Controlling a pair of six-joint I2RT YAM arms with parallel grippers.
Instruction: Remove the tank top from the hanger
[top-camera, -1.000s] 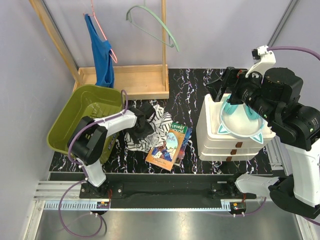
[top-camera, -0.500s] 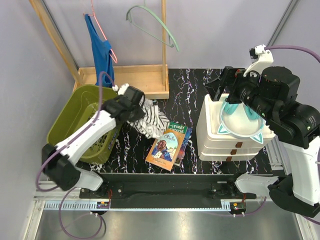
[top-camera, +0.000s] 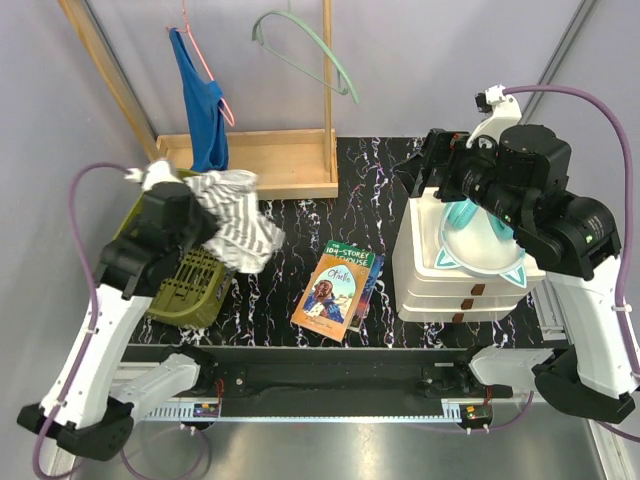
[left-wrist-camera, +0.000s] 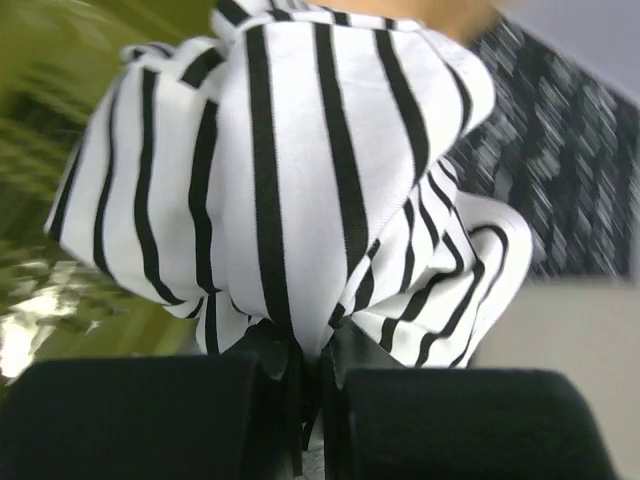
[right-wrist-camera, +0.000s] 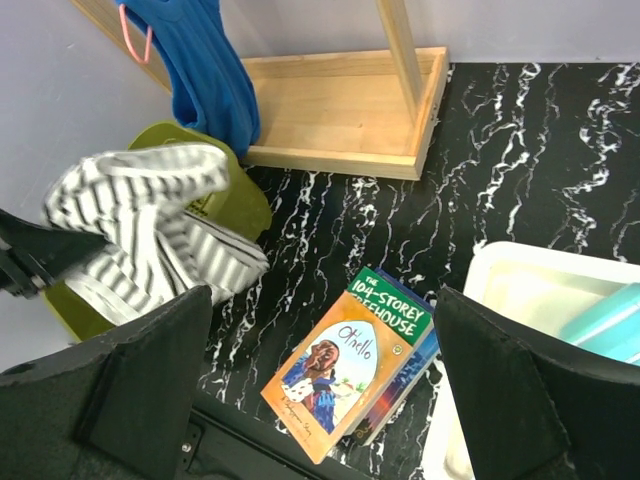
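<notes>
A blue tank top (top-camera: 205, 110) (right-wrist-camera: 210, 70) hangs from a pink hanger (top-camera: 216, 88) (right-wrist-camera: 135, 35) on the wooden rack at the back left. My left gripper (top-camera: 205, 218) (left-wrist-camera: 310, 370) is raised over the green basket (top-camera: 185, 285), shut on a bunched black-and-white striped garment (top-camera: 238, 225) (left-wrist-camera: 300, 170) that dangles from it. It is well below and in front of the tank top. My right gripper (top-camera: 428, 165) (right-wrist-camera: 325, 400) hovers high over the right side of the table, open and holding nothing, far from the hanger.
An empty green hanger (top-camera: 305, 45) hangs on the rack, whose wooden base (top-camera: 270, 160) sits at the back. Two books (top-camera: 338, 290) (right-wrist-camera: 355, 365) lie mid-table. A white drawer stack (top-camera: 450, 285) with white-and-teal cat-ear headphones on it stands at the right.
My left gripper closed on the striped garment on the table, lifted it and swung left and up over the green basket. The right arm shifted slightly left.
</notes>
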